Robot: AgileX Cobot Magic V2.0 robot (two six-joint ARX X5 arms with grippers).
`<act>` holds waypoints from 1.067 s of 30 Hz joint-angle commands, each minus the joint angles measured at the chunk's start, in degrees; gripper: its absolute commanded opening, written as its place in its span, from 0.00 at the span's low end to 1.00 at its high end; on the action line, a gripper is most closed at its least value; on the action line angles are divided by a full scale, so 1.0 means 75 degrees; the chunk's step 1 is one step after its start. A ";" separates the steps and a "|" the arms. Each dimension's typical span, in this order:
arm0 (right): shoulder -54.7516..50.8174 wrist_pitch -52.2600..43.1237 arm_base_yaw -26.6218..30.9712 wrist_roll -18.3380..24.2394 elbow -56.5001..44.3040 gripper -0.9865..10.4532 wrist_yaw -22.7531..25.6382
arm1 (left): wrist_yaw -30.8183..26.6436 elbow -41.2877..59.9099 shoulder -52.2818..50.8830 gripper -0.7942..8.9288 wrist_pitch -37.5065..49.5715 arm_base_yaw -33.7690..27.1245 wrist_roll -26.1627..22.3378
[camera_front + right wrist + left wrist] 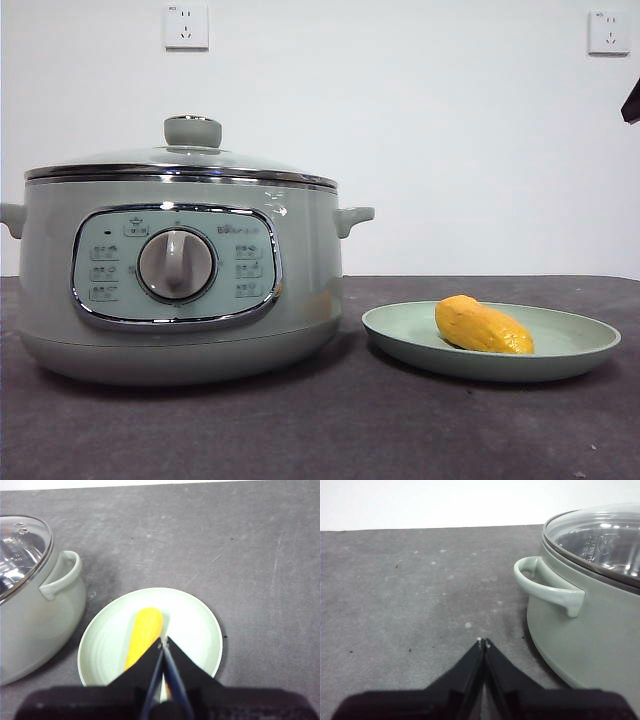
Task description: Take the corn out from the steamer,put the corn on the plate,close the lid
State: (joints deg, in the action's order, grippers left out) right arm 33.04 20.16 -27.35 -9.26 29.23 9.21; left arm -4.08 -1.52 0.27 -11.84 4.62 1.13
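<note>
Nearest us, the dark surface carries the plate, and the corn lies on it, tapered end toward the right in the front view. Just beside the plate stands the steamer, with the lid seated on its rim. Our right gripper hangs above the plate, jaws pressed together and holding nothing. Our left gripper hovers over the surface near the steamer's side handle, jaws likewise pressed together. Behind, the white wall carries two sockets.
</note>
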 commanded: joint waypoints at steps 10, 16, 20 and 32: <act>-0.0341 0.0259 0.0020 0.0472 -0.0044 0.09 0.0198 | -0.0026 0.0076 -0.0020 0.08 -0.0050 -0.0026 0.0047; -0.1413 -0.0428 0.0731 0.1559 -0.0551 0.09 -0.0321 | -0.0026 0.0076 -0.0020 0.08 -0.0047 -0.0026 0.0047; -0.2314 -0.1154 0.1542 0.1804 -0.1230 0.09 -0.1478 | -0.0020 0.0076 -0.0020 0.08 -0.0047 -0.0026 0.0047; -0.3873 -0.1851 0.2582 0.1218 -0.3433 0.09 -0.1617 | -0.0026 0.0076 -0.0020 0.08 -0.0047 -0.0026 0.0047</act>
State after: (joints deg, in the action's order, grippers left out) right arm 4.43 7.14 -8.10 1.23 4.23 -2.90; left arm -4.10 -1.52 0.27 -11.84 4.62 1.13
